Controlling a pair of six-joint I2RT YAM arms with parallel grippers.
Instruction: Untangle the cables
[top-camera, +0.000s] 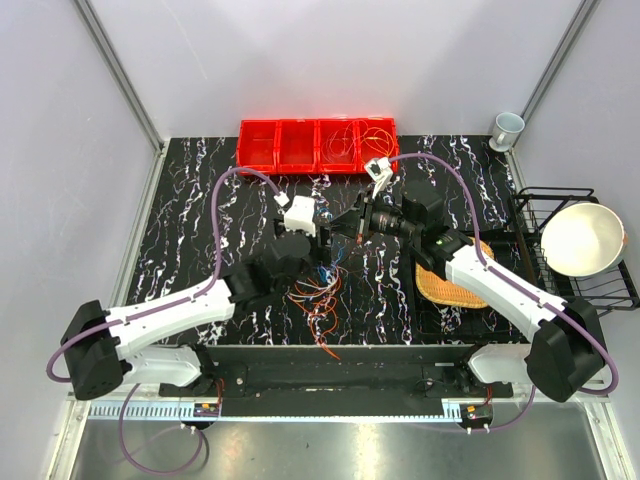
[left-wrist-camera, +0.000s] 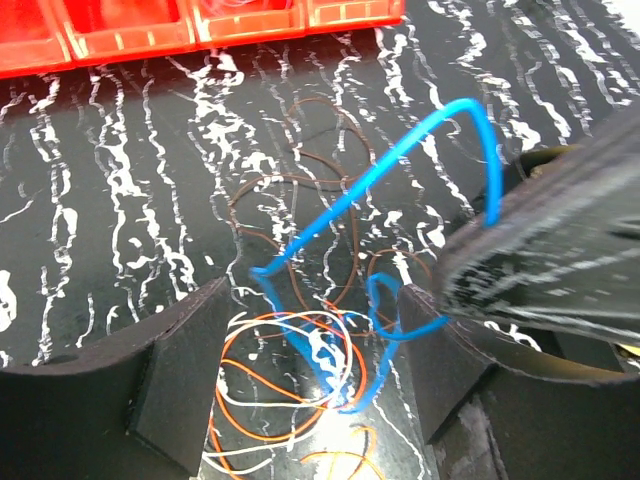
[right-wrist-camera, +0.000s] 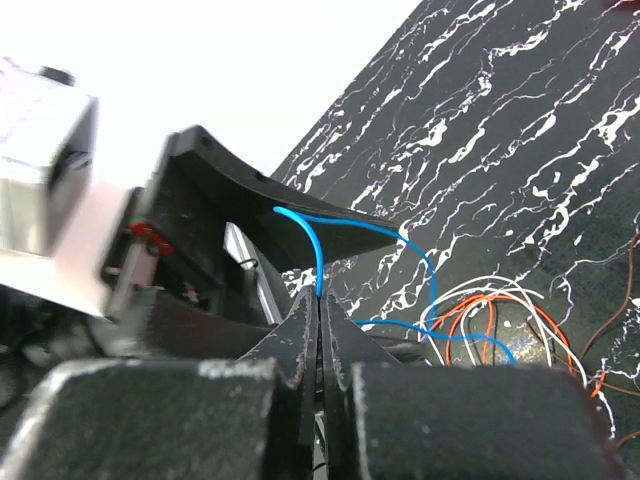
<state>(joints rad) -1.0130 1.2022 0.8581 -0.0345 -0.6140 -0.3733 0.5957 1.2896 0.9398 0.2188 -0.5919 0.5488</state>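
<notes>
The cables (left-wrist-camera: 285, 395), thin orange, white and brown wires, lie heaped between the left gripper's (left-wrist-camera: 315, 330) parted jaws. The right gripper's (right-wrist-camera: 320, 300) jaws clamp a thin blue wire (right-wrist-camera: 317, 255), raised, likely to free it.

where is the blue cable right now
In the right wrist view the blue cable is pinched in the shut right gripper; in the left wrist view it loops down inside the open left gripper onto the orange tangle.
</notes>
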